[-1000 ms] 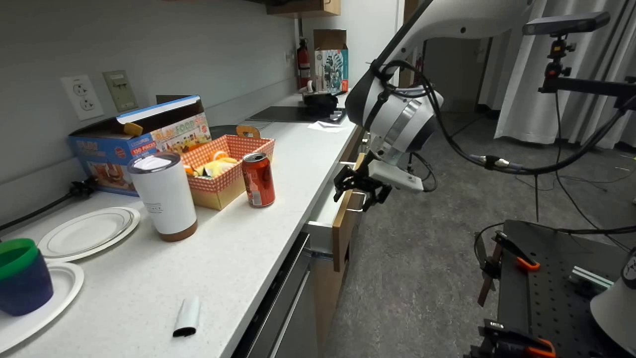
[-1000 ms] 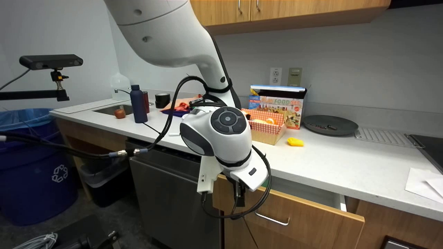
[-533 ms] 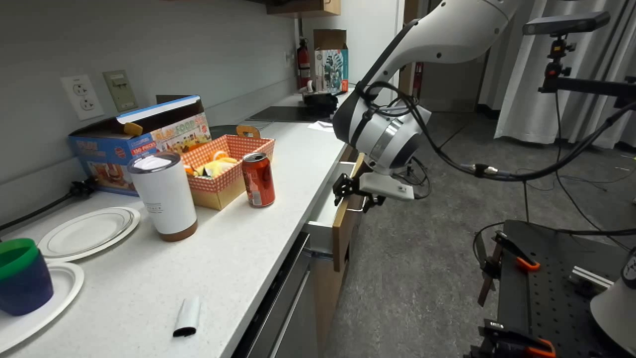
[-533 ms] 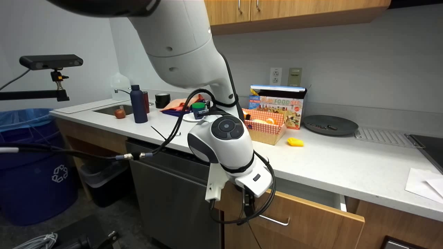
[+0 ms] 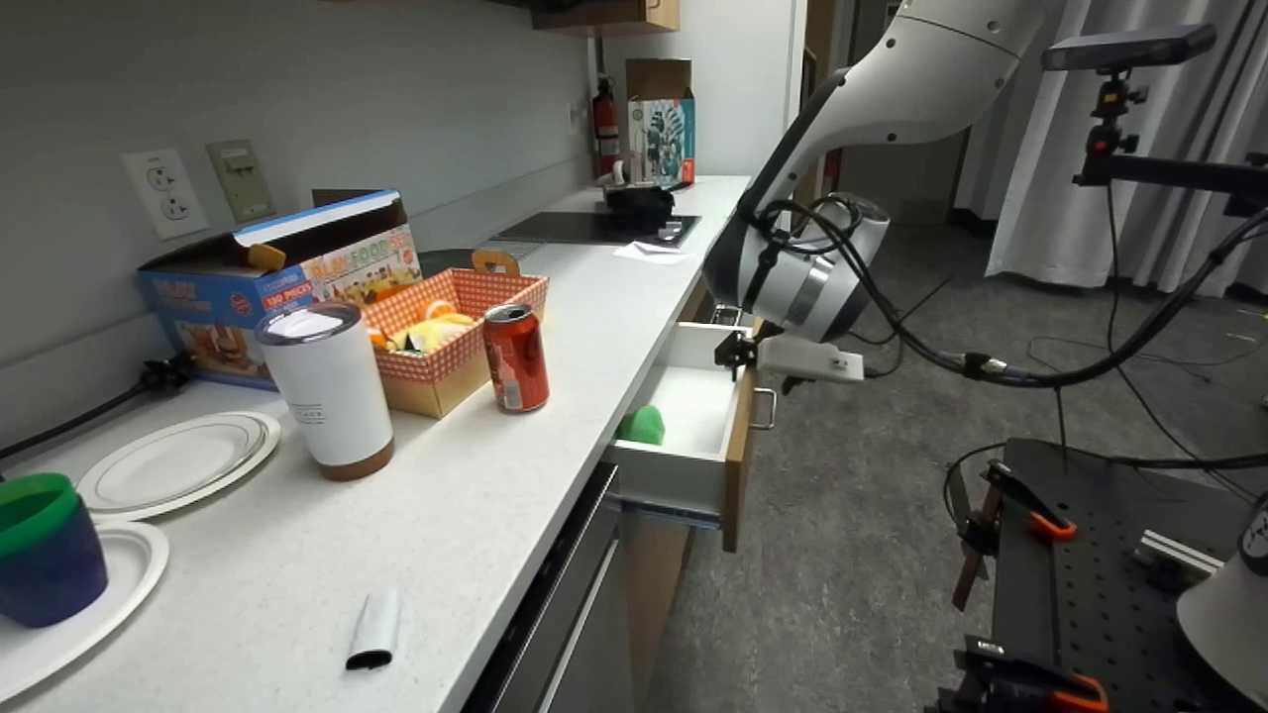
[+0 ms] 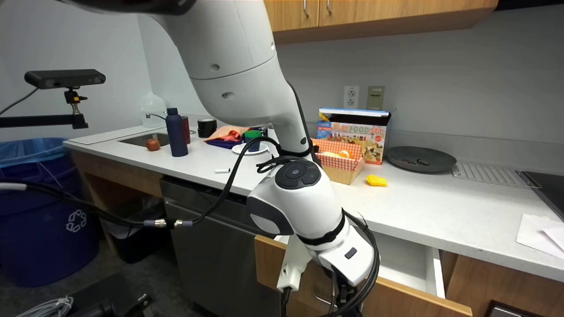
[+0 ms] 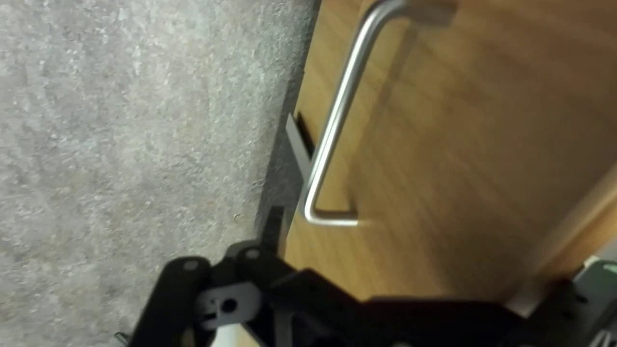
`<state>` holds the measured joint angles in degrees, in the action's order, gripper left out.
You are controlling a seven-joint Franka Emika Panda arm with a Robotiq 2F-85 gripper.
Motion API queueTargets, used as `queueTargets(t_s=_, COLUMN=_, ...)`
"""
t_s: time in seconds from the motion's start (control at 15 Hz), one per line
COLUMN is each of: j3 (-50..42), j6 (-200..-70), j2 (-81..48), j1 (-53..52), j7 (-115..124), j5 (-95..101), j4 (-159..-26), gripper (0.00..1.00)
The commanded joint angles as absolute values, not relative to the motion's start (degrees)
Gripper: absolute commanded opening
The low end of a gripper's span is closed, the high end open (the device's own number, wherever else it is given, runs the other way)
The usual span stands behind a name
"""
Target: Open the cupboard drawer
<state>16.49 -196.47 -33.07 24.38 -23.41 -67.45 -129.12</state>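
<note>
- Clearly, some is done: in an exterior view the wide, shallow, white-lined cupboard drawer [image 5: 693, 401] stands partly out from beneath the white speckled countertop [image 5: 466, 525], its inner floor exposed and a small rounded green object [image 5: 642, 426] lying in it. Its rear end is hidden under there, so I cannot tell whether any travel is left.
- My black two-fingered gripper [image 5: 761, 376], seen from there, sits at the top of the light tan wood front panel [image 5: 736, 485], its fingers wide apart with the panel between them.
- In an exterior view my rounded white robot wrist [image 6: 308, 207] hides the fingers, so I cannot tell their spread; beside it the panel stands away from the countertop, with white interior showing behind.
- The wrist view, partly blurred, shows the silvery metal bar handle [image 7: 332, 126] with no finger on it. One finger is on the panel's outer side, the other past its top edge; contact I cannot tell. I judge the step in hand a pull on the panel itself. What remains, I think, is whatever pulling is left, then lifting the gripper clear.
</note>
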Motion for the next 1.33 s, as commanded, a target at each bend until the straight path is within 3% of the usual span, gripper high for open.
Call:
queueTargets(t_s=0.0, j3=6.8, j6=-198.8, j2=-32.7, j1=19.2, j7=-24.5, j5=-71.8, j4=-133.0, gripper=1.00)
queueTargets(t_s=0.4, j3=-3.0, j6=-200.4, j2=-31.7, j1=12.9, j7=-31.5, j5=-82.5, j4=-137.6, gripper=1.00)
queueTargets(t_s=0.6, j3=-3.5, j6=-202.0, j2=-29.4, j1=11.5, j7=-37.1, j5=-87.1, j4=-139.5, gripper=1.00)
queueTargets(t_s=1.27, j3=5.3, j6=-211.1, j2=-19.6, j1=14.4, j7=-68.5, j5=-111.0, j4=-142.7, gripper=1.00)
